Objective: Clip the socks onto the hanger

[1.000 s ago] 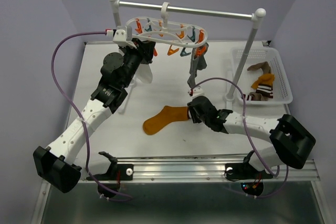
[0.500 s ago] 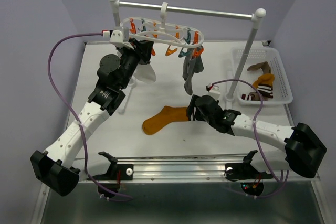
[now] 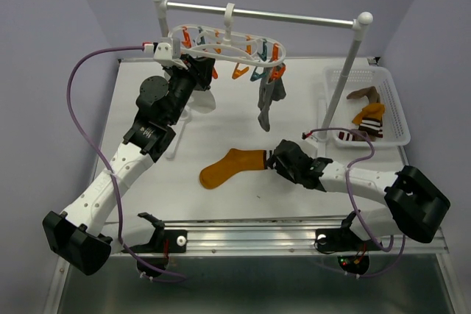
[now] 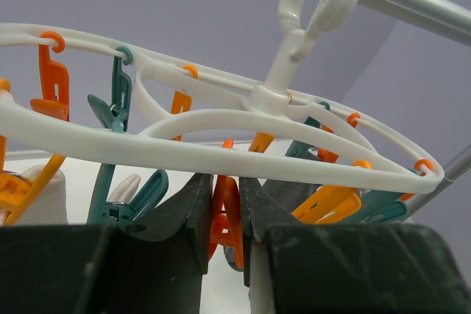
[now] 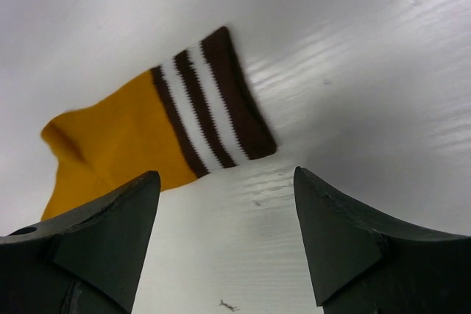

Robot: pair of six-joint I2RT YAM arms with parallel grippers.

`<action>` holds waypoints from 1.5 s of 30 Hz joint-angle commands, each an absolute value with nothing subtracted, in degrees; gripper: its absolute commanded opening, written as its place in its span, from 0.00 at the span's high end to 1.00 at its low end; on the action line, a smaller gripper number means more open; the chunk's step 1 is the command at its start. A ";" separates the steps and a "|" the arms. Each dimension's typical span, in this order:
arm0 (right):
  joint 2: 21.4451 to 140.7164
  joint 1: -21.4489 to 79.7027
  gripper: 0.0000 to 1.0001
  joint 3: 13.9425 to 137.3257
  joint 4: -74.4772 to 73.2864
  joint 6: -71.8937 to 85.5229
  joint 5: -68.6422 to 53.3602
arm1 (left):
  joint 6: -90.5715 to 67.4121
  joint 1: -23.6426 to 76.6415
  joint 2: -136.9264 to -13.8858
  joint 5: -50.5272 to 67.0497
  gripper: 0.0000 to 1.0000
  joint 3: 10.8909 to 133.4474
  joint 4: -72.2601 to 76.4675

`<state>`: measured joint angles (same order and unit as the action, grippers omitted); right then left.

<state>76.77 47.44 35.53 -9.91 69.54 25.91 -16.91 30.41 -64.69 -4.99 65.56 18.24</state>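
One grey sock [image 3: 266, 104] hangs clipped on the hanger [image 3: 221, 51]. My right pincer [image 5: 224, 173] gapes wide over the mustard sock [image 3: 224, 168], which lies mid-surface. My left pincer [image 4: 224, 189], narrow, pinches an orange clip [image 4: 228, 222]. More socks [image 3: 368, 117] wait in the basket [image 3: 395, 101] at the right edge.

**A:** What is lying on the white table [image 3: 221, 126]?

**B:** A mustard-orange sock [image 3: 229, 166] is lying flat near the middle. Its toe is pointing toward the near left, and its brown-and-white striped cuff is facing right.

**A:** And over on the right?

**B:** A white perforated basket [image 3: 398, 104] is sitting at the far right edge, well apart from the sock.

**A:** Is anything standing on the table?

**B:** The metal rail stand [image 3: 257, 14] is standing across the far side. Its right post is coming down just beside the basket's left wall. The foot of the left post is hiding behind an arm.

**A:** And the near edge?

**B:** A metal mounting rail [image 3: 257, 229] is running along it, and a tiny dark speck [image 3: 257, 196] is lying just beyond that.
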 commanded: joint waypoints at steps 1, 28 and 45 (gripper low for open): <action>77.87 46.49 0.22 32.96 -10.46 76.11 26.63 | -18.19 30.67 -62.85 -5.80 1.00 66.10 21.44; 90.78 45.44 0.57 34.10 -4.48 80.25 30.68 | -17.49 30.67 -60.47 -7.91 1.00 63.99 23.73; 98.17 44.21 0.99 37.35 -4.39 75.68 31.37 | -15.82 30.76 -59.33 -8.88 1.00 63.02 24.35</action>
<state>94.06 44.60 38.87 5.91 80.20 31.18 -17.06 30.41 -61.30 -7.53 63.33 19.51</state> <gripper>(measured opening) 0.020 0.266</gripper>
